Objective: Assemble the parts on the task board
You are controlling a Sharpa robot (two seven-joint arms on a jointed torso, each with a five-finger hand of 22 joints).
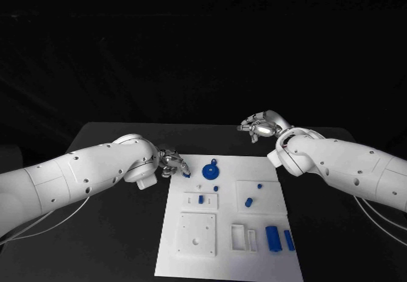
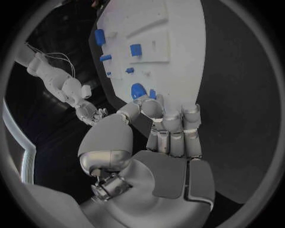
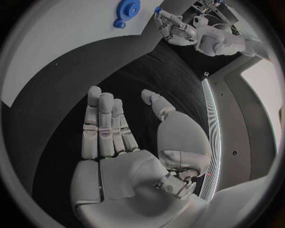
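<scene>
While the task board (image 1: 229,247) fills the lower centre of the head view, the left hand (image 1: 172,163) at its upper-left corner pinches a small blue part (image 1: 186,174), fingers curled. From the left wrist, that part (image 2: 138,90) shows between fingertips; the right hand (image 3: 128,142), above the board's upper right, is part open, fingers loosely bent, holding nothing, beyond the blue gear (image 1: 211,171).

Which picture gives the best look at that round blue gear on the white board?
The head view: the gear lies in full sight near the board's far edge, beside the left robot hand. The right wrist view shows it whole too, but at the rim and bent. In the left wrist view I cannot pick it out for sure.
</scene>
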